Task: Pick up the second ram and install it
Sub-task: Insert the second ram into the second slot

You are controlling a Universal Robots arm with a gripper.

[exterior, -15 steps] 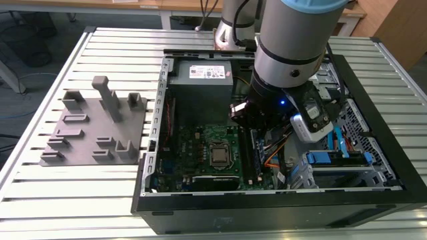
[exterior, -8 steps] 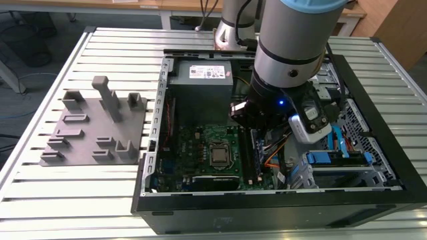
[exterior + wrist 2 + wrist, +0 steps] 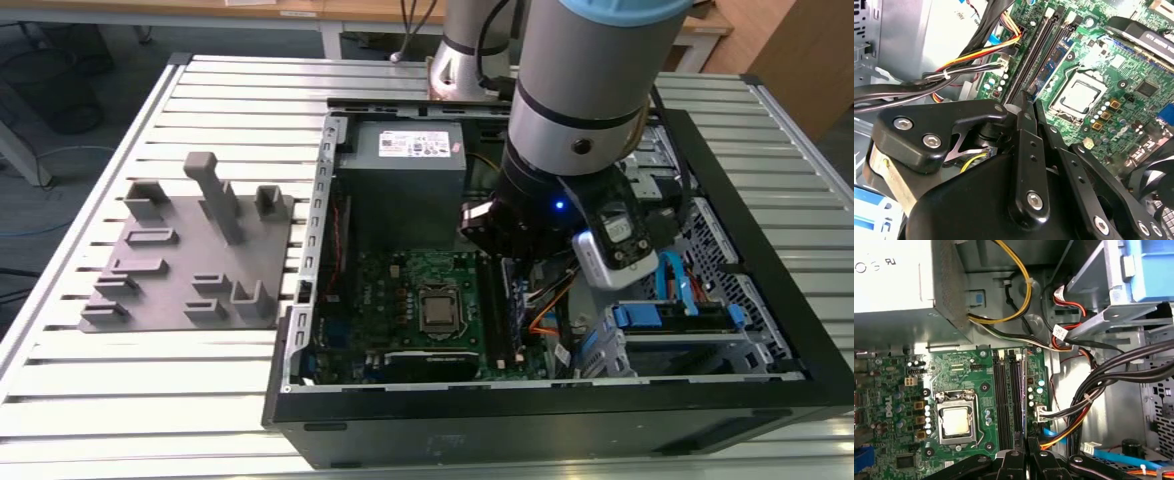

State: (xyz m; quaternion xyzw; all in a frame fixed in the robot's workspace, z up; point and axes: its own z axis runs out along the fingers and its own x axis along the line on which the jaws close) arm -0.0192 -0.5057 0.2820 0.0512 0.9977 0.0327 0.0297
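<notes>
Exterior view: arm (image 3: 574,110) points steeply down, gripper (image 3: 501,250) above the motherboard (image 3: 400,275).
Second wrist view: fingers pinched narrow on the second ram (image 3: 1053,66), which stands on edge.
First wrist view: the ram's long axis runs straight out from the fingertips, parallel to the slot rails (image 3: 1006,390).

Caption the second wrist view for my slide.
Gripper clamps the second ram over the motherboard, alongside its black slot rails.

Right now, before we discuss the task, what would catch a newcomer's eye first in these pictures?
The big silver-grey arm reaching into the open computer case dominates the exterior view. In the first wrist view, the square silver socket gleams on the green motherboard. In the second wrist view, a blue-green ram stick stands on edge beside the black slot rails, just ahead of the gripper.
</notes>
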